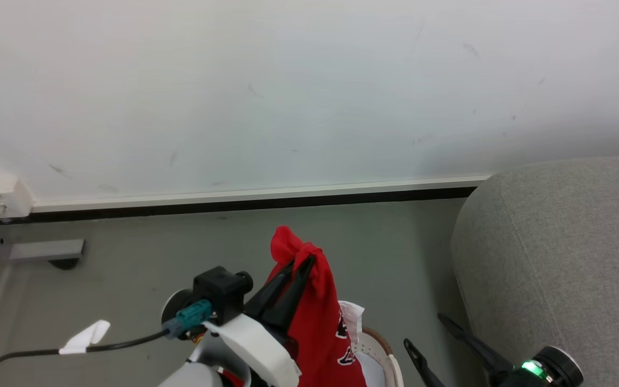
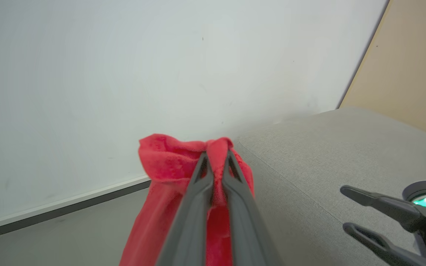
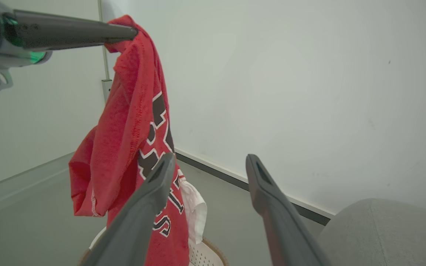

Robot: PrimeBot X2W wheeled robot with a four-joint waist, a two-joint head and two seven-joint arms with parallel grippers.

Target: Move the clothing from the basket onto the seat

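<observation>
While the jersey [image 3: 131,122] is dangling: the left claw [image 2: 216,155] is clamping a bunched fold at its top, fingers pressed together on the red cloth, and the rest is hanging straight down over the basket [image 1: 391,360] on the floor.
Right claw [image 3: 210,158]: its fingers are standing wide apart and gripping nothing, just beside the hanging fabric, between the basket and the seat [image 1: 556,258].
Seat: it is sitting to the robot's right of the basket, rounded edge near; the jersey is not yet resting on it.
Slip risk: only a small pinch is carrying the whole garment, so I am thinking a quick swing toward the seat could be tugging it free onto the floor.
Snag risk: the hem may be trailing inside the basket, though I cannot tell; it could be catching the rim or wrapping the open claw.
White cloth [image 3: 194,207]: it is hanging beside the lettering and may be riding along unwanted.
</observation>
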